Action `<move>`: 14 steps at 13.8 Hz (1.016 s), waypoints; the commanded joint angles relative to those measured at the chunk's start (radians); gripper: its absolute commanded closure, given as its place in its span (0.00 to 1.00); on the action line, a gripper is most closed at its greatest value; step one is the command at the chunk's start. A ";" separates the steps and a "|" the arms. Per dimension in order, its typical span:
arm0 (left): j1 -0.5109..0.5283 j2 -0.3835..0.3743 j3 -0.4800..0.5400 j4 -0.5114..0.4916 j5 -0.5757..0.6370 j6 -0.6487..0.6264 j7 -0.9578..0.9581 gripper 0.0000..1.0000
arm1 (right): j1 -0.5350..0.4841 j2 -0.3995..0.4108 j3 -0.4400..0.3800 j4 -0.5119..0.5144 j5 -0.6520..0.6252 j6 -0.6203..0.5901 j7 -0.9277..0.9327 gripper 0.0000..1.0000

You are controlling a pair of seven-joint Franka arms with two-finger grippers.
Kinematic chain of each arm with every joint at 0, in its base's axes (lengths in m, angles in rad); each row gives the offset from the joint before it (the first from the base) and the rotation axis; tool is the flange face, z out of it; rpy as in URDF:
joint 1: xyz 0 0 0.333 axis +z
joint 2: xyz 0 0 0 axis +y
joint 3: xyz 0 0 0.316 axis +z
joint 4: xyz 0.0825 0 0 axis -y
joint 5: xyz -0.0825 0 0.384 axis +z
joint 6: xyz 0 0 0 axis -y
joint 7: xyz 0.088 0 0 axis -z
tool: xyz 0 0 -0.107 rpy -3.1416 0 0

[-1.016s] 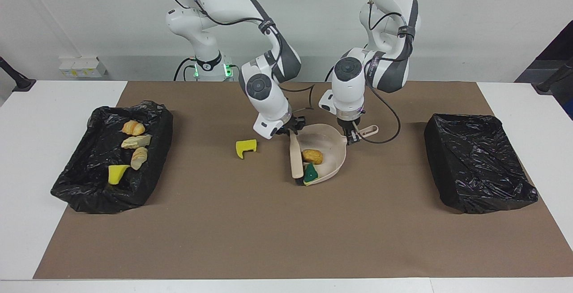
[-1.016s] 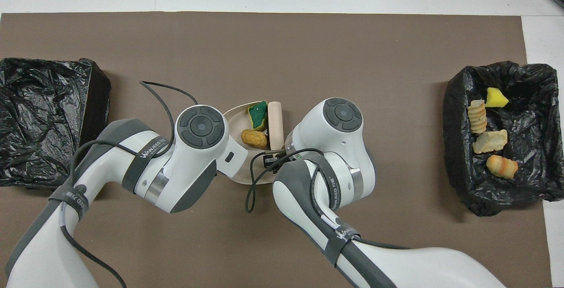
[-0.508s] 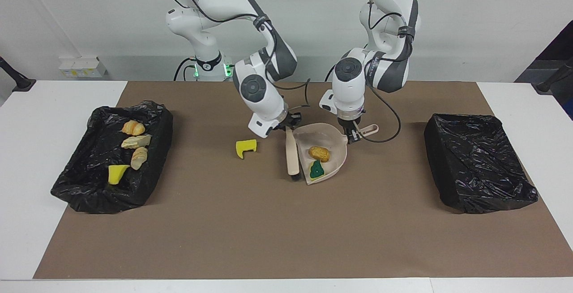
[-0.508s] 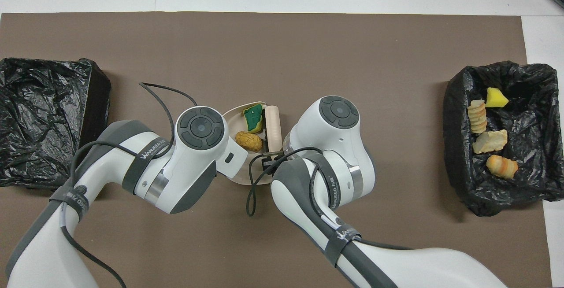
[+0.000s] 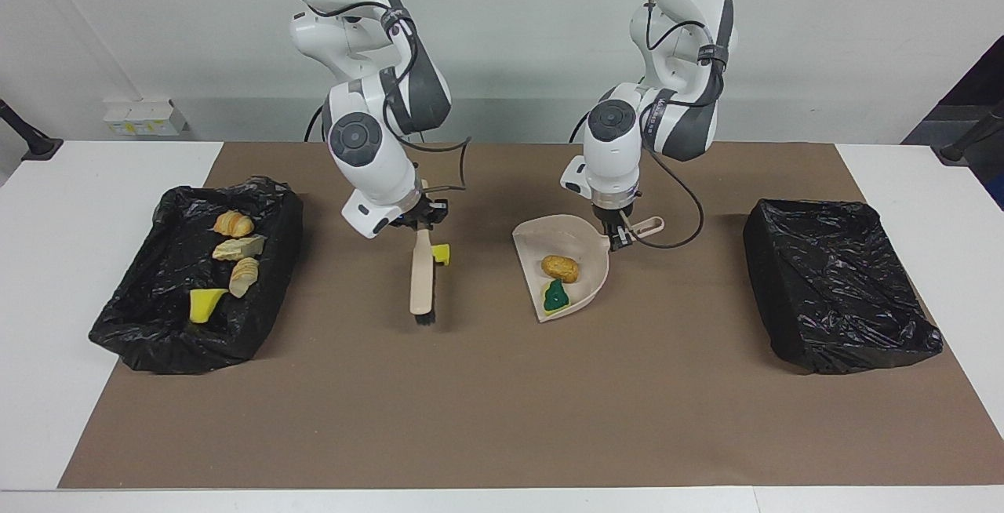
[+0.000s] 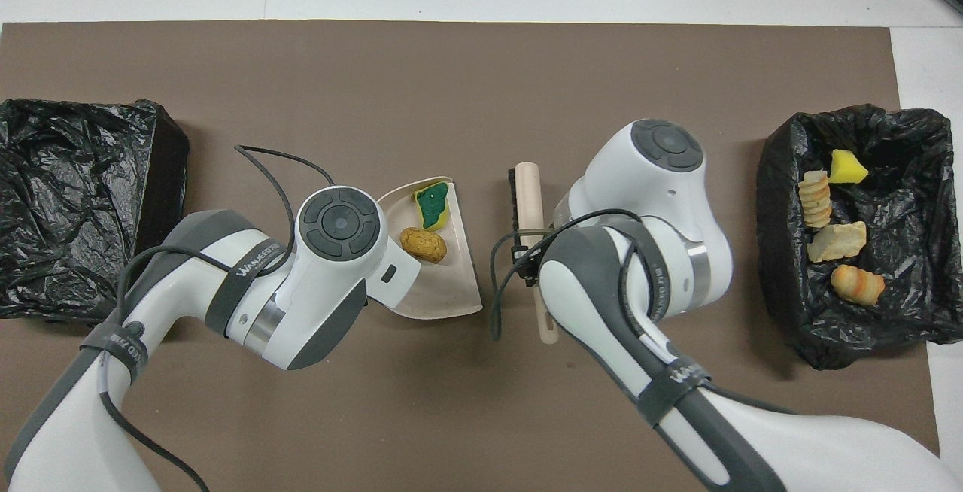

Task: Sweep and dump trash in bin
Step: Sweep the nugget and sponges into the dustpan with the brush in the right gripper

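Since a second ago: brush is out of the pan and has swung toward the right arm's end of the counter. It's now right by the last loose yellow sponge.
Right end effector: clenched on the brush handle, bristles well above the mat, the brush partly hiding that sponge in the facing view. Can't tell if they touch.
Left end effector: grasping the pan's handle, pan sitting where it was, mouth toward the brush.
In the pan: brown lump and green sponge. So that sweep landed.
Already binned: four scraps in the bin at the right arm's end, namely croissant, two bread chunks, yellow wedge.
Other bin: at the left arm's end, nothing showing inside.
What it means: my guess is one sponge left to sweep, then the dump. I need the bristles on the side of the sponge away from the pan, then a push across the gap.
Risk: light sponge could skip off sideways on a longish push.
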 commanded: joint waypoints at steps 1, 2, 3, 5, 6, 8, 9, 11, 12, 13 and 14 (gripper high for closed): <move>-0.002 -0.034 0.007 -0.052 0.024 0.041 -0.016 1.00 | -0.052 -0.091 0.011 -0.169 -0.082 0.067 -0.043 1.00; -0.002 -0.034 0.007 -0.053 0.024 0.041 -0.016 1.00 | -0.062 -0.129 0.012 -0.236 -0.084 0.085 -0.066 1.00; -0.002 -0.034 0.007 -0.053 0.024 0.041 -0.016 1.00 | -0.052 -0.178 0.014 -0.318 -0.084 0.110 -0.064 1.00; 0.000 -0.034 0.007 -0.053 0.024 0.043 -0.016 1.00 | -0.020 -0.244 0.016 -0.434 -0.084 0.166 -0.006 1.00; 0.000 -0.034 0.007 -0.053 0.024 0.043 -0.016 1.00 | 0.002 -0.234 0.017 -0.444 -0.081 0.177 0.042 1.00; -0.002 -0.034 0.007 -0.053 0.024 0.037 -0.016 1.00 | 0.059 -0.185 0.017 -0.427 -0.069 0.249 0.100 1.00; -0.002 -0.036 0.008 -0.053 0.024 0.035 -0.016 1.00 | 0.092 -0.156 0.020 -0.409 -0.058 0.269 0.114 1.00; -0.002 -0.036 0.008 -0.053 0.024 0.028 -0.016 1.00 | 0.163 -0.093 0.020 -0.329 0.023 0.265 0.130 1.00; -0.002 -0.036 0.008 -0.053 0.024 0.026 -0.016 1.00 | 0.190 -0.071 0.023 -0.294 0.067 0.263 0.130 1.00; -0.002 -0.036 0.008 -0.053 0.024 0.027 -0.016 1.00 | 0.226 -0.045 0.023 -0.254 0.113 0.263 0.131 1.00; -0.002 -0.036 0.008 -0.053 0.024 0.027 -0.016 1.00 | 0.252 -0.027 0.023 -0.234 0.156 0.280 0.140 1.00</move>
